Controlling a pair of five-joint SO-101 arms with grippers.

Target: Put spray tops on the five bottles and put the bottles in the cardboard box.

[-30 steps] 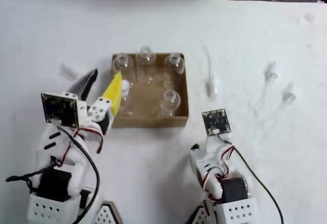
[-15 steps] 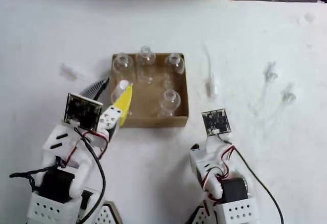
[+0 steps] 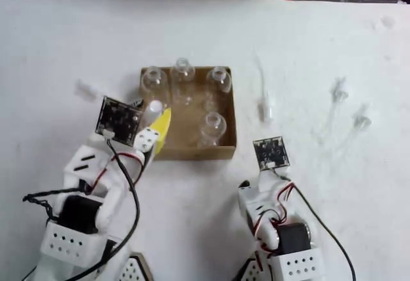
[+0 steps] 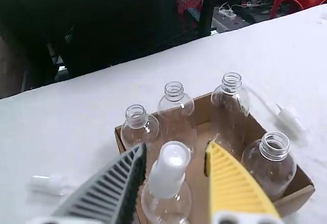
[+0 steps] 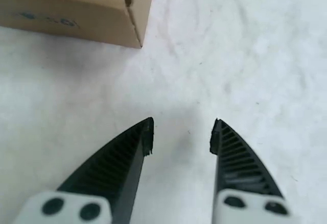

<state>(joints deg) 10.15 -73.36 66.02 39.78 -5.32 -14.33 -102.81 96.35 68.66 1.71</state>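
The cardboard box (image 3: 227, 134) holds five clear bottles. Several are uncapped, such as one at the back (image 4: 173, 101) and one near the front corner (image 4: 271, 160). One bottle in the box's left front part wears a white spray top (image 4: 171, 165). My left gripper (image 4: 176, 150) is open and straddles that spray top, grey finger (image 4: 120, 180) on one side and yellow finger (image 4: 230, 183) on the other, with small gaps. In the high view the left gripper (image 3: 155, 113) hangs over the box's left side. My right gripper (image 5: 182, 132) is open over bare table near a box corner (image 5: 130, 17).
Loose spray tops lie on the white table: one left of the box (image 3: 83, 89), one just right of it (image 3: 264, 107), and two farther right (image 3: 338, 92) (image 3: 362, 122). The right arm (image 3: 275, 217) sits at the near edge, right of the box.
My left arm has swung right and forward over the box's left edge, bringing its fingers to either side of the capped bottle. The right arm has not moved.
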